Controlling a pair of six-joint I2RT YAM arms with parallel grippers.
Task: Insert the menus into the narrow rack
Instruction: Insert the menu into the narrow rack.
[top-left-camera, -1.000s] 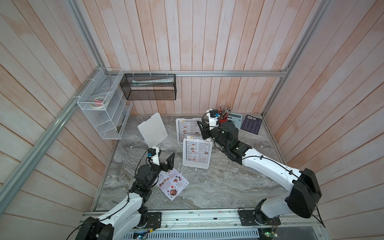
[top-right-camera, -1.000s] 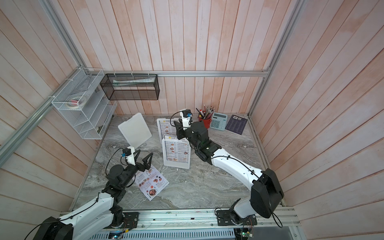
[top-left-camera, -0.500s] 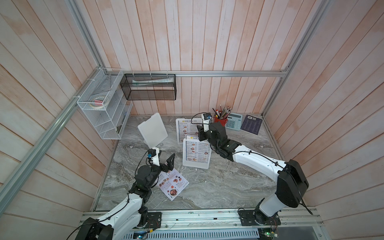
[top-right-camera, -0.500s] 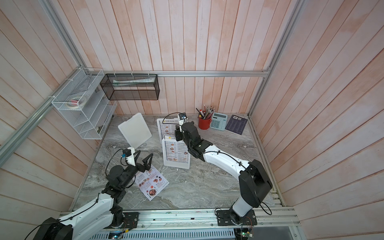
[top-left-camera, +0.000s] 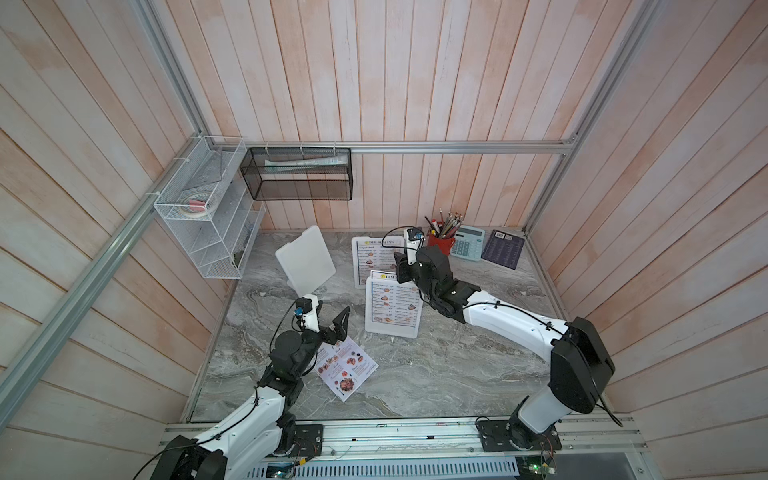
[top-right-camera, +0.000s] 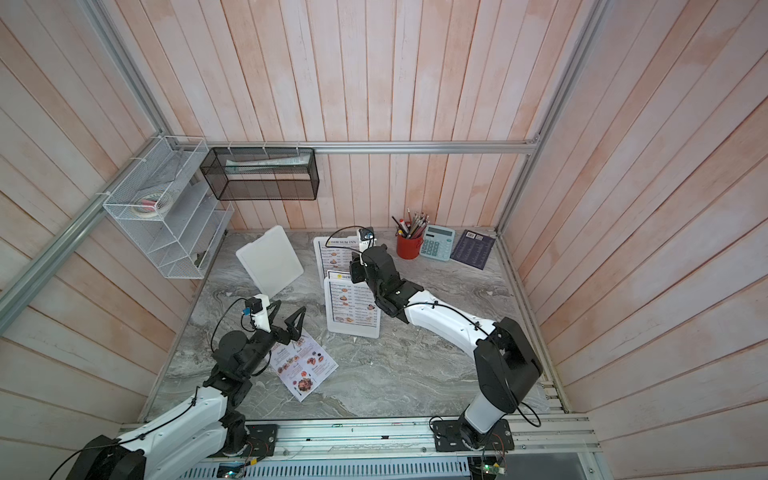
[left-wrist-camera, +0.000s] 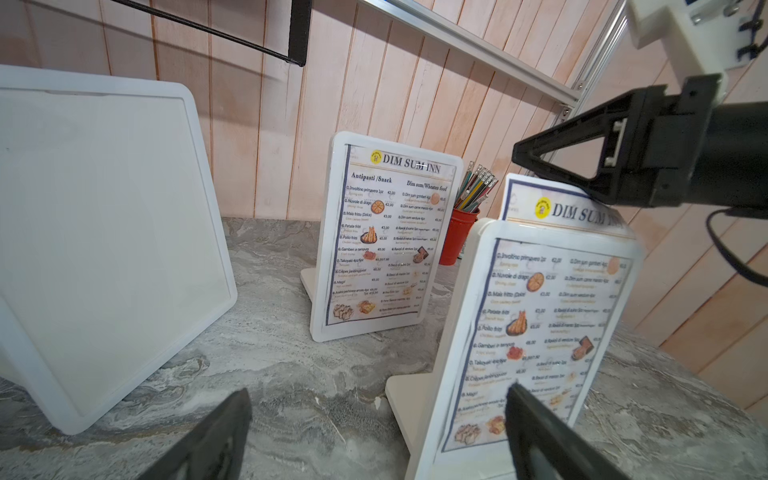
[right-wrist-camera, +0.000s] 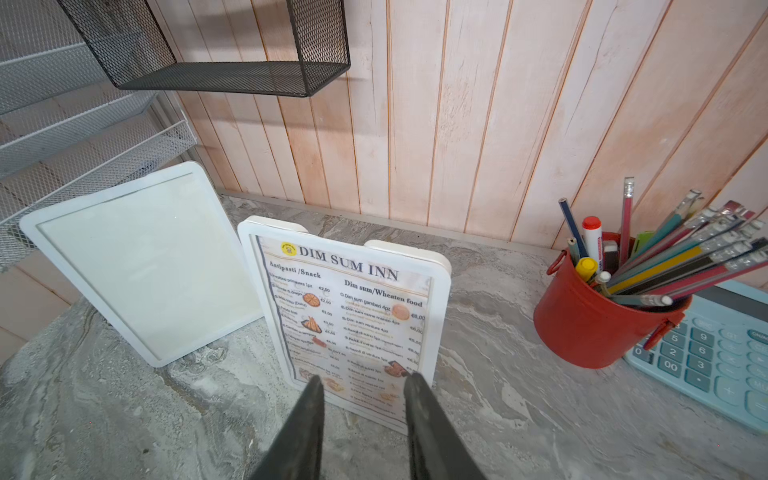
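Two "DIM SUM INN" menus stand in narrow white racks. The far menu (top-left-camera: 372, 259) (right-wrist-camera: 353, 316) sits fully inside its rack. The near menu (top-left-camera: 392, 303) (left-wrist-camera: 540, 324) sticks out above its rack's top edge (left-wrist-camera: 498, 226). My right gripper (top-left-camera: 397, 270) (right-wrist-camera: 365, 378) hovers at that protruding top, open part way, with nothing between its fingers. The colourful Special Menu (top-left-camera: 347, 368) (top-right-camera: 305, 365) lies flat on the table. My left gripper (top-left-camera: 332, 311) (left-wrist-camera: 378, 390) hangs wide open above that menu's far corner. A third white rack (top-left-camera: 305, 259) (left-wrist-camera: 104, 241) leans empty at the back left.
A red pencil cup (top-left-camera: 441, 243), a calculator (top-left-camera: 467, 243) and a dark purple booklet (top-left-camera: 503, 249) line the back right. A black mesh basket (top-left-camera: 297, 174) and a white wire shelf (top-left-camera: 203, 212) hang on the walls above the back left corner.
My right arm has swung its elbow and shoulder inward, while its gripper stays by the top of the near rack. The left arm has held still.
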